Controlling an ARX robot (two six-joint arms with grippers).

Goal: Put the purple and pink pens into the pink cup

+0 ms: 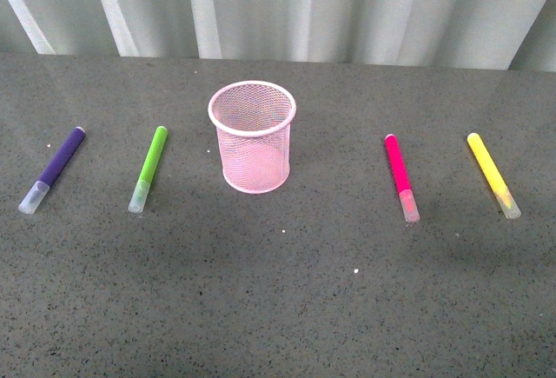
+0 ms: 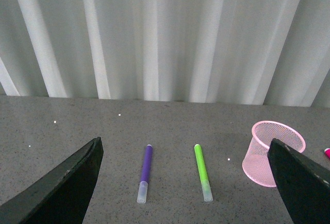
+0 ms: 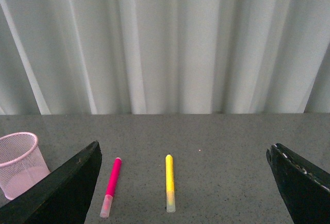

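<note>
Pink mesh cup (image 1: 252, 139) stands upright mid-table, empty as far as we can see through the mesh. Grey speckled table (image 1: 278, 308), white pleated curtain (image 1: 347, 4) behind it.

Four pens lie flat in a row, two on each side of the cup and none touching it. The purple pen (image 1: 54, 169) is far left and the green pen (image 1: 148, 168) lies between it and the cup. The pink pen (image 1: 400, 176) is right of the cup and the yellow pen (image 1: 493, 174) is far right. Clear caps all point to the near edge.

We see neither arm in the front view. The left gripper (image 2: 184, 140) has its jaws wide apart and holds nothing. The right gripper (image 3: 182, 147) is the same, spread and empty. Both hang above the table, short of the pens.

Key relation: the purple pen lies ahead of and below the left gripper, framed between its fingers with the green pen beside it. The pink pen lies ahead of and below the right gripper, close by one finger, with the yellow pen beside it. So we judge left arm for purple, right arm for pink.

Both pens run near-to-far, far ends leaning a little toward the cup. We think the jaws should close across the barrel, and the green and yellow neighbours are the wrong-pick risk. Nothing is in the cup yet, so the task is at its start.
</note>
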